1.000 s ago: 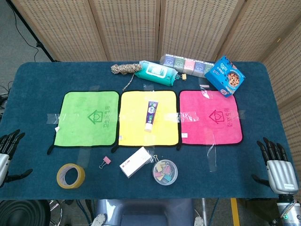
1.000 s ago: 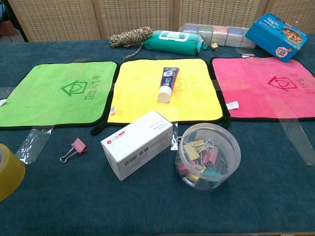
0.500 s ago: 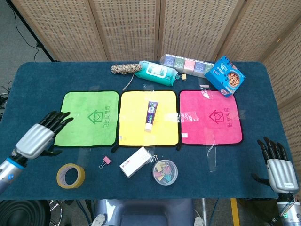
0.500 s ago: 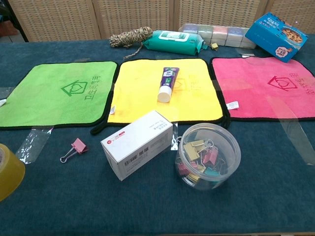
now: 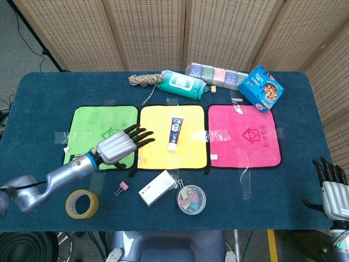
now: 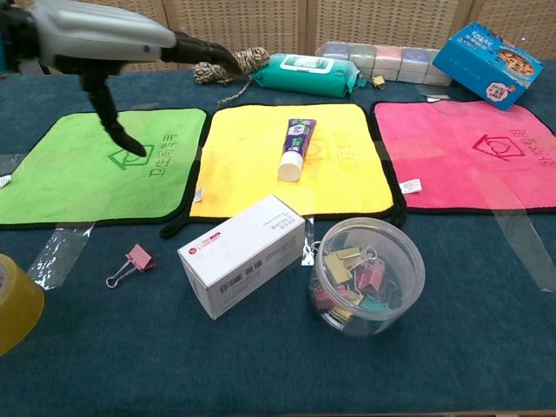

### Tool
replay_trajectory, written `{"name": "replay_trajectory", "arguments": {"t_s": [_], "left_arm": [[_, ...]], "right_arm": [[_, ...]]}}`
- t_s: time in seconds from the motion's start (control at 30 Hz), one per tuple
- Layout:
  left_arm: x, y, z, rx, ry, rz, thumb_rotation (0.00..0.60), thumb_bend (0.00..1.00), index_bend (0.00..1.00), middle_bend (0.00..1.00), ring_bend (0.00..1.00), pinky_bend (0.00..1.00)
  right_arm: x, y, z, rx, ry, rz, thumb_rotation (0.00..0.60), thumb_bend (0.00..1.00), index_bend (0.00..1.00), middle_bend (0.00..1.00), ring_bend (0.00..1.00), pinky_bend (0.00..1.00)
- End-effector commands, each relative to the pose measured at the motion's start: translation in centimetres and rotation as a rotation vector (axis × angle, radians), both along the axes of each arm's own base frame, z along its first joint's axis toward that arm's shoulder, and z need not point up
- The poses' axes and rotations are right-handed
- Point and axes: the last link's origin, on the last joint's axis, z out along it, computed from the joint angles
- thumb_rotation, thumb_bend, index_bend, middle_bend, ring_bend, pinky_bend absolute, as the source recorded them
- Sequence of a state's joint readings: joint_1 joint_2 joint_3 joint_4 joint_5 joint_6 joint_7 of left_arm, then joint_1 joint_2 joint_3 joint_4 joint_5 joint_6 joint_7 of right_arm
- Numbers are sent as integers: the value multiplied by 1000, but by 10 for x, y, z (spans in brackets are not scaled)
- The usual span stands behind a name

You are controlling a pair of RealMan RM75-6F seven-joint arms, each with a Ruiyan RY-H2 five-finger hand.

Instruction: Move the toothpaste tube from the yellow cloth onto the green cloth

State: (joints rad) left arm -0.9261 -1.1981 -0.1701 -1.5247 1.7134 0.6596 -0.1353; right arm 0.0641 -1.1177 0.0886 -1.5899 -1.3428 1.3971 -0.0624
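We see the toothpaste tube [image 5: 174, 133] lying near the middle of the yellow cloth [image 5: 157, 147], its white cap toward the near edge. The green cloth [image 5: 92, 131] sits just left of the yellow one, and a pink cloth [image 5: 245, 143] just right — 3 cloths in a row on the blue table [image 5: 43, 93].

Our left hand [image 5: 117, 145] hovers over the right part of the green cloth, fingers spread and stretched toward the yellow cloth, holding nothing; in the chest view the same hand [image 6: 95, 39] shows at the upper left, thumb pointing down over the green cloth. It is apart from the tube. Our right hand [image 5: 334, 194] hovers at the near right corner of the table, fingers apart and empty.

Along the far edge lie a coil of rope [image 5: 143, 79], a teal wipes pack [image 5: 184, 84] and a blue snack box [image 5: 264, 88]. On the near side we find a roll of yellow tape [image 5: 82, 203], a pink binder clip [image 5: 122, 188], a white box [image 5: 157, 187] and a clear tub of clips [image 5: 191, 199].
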Motion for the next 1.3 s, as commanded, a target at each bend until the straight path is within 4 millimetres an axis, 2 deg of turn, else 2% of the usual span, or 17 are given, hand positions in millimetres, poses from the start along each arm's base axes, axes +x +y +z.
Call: {"name": "replay_trajectory", "arguments": {"t_s": [0.03,0.27,0.53,0.87,1.1,1.3], "left_arm": [[30,21,-26,-4,29,-30,600,0,0,0,0,0],[64,52,-73,-36,63,3,600,0,24,0,0,0],[83,66,-120,-72,102,18,600,0,55,0,0,0],[83,72,-138,-101,130,45,600,0,60,0,0,0],[78,75,-136,-107,136,64,600,0,133,19,0,0],[71,76,-138,-108,154,79,600,0,135,31,0,0]], "right_arm": [[-4,-1,5,-15,-1,-16,600,0,0,0,0,0],[-15,-2,18,-64,0,-62,600,0,0,0,0,0],[-24,-2,29,-110,1,-100,600,0,0,0,0,0],[-27,2,39,-141,-8,-108,600,0,0,0,0,0],[-25,3,41,-145,-16,-101,600,0,0,0,0,0],[-25,2,42,-142,-23,-98,600,0,0,0,0,0]]}}
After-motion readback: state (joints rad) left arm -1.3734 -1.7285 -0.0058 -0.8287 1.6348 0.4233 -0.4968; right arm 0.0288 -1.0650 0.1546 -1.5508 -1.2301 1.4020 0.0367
